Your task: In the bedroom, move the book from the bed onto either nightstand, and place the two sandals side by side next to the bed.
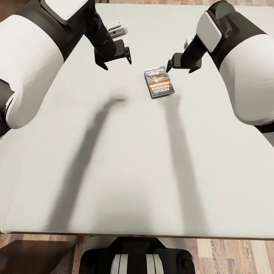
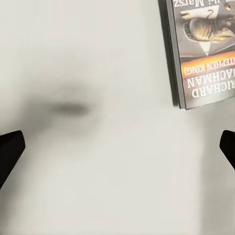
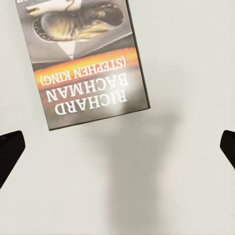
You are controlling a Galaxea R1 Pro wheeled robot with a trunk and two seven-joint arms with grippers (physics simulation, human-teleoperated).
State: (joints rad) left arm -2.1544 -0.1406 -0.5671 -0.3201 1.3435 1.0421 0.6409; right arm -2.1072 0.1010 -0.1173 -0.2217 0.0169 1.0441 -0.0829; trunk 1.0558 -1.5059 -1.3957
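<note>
Right hand [image 1: 182, 65] hovers spread just beside the book [image 1: 159, 82], which lies flat on the bed [image 1: 114, 160]; left hand [image 1: 116, 58], also spread, hangs apart over bare mattress.

Both arms fwd; left pincer [image 1: 117, 61], right pincer [image 1: 182, 65] spread wide, empty.

Around us bright, even overhead light, two long soft arm shadows on the bed [image 1: 45, 160], wrist views slightly blurred.
</note>
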